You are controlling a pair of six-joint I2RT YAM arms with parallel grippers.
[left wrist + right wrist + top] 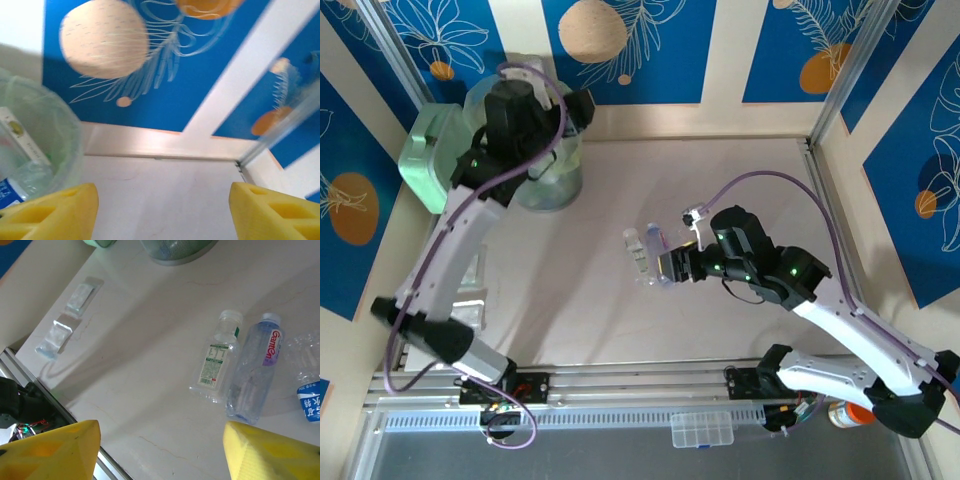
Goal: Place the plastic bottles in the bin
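Note:
Mid-table lie three bottles: a clear one with a green-and-white label point(217, 356) point(636, 248), a bluish one with a white cap point(254, 374) point(656, 240), and a crumpled clear one with a blue label point(310, 380) at the right edge of the right wrist view. My right gripper point(160, 452) point(665, 268) hovers open just near of them, nothing between its fingers. The pale-green bin point(545, 165) point(37, 140) stands at the far left, with bottles inside. My left gripper point(162, 212) point(510, 100) hangs open over the bin, holding nothing.
A mint-green boxy container point(425, 160) sits left of the bin. Two flat clear packets point(67, 320) point(470, 290) lie by the left arm. An orange-capped jar point(850, 413) sits off the table at the near right. The back wall and aluminium rails fence the table.

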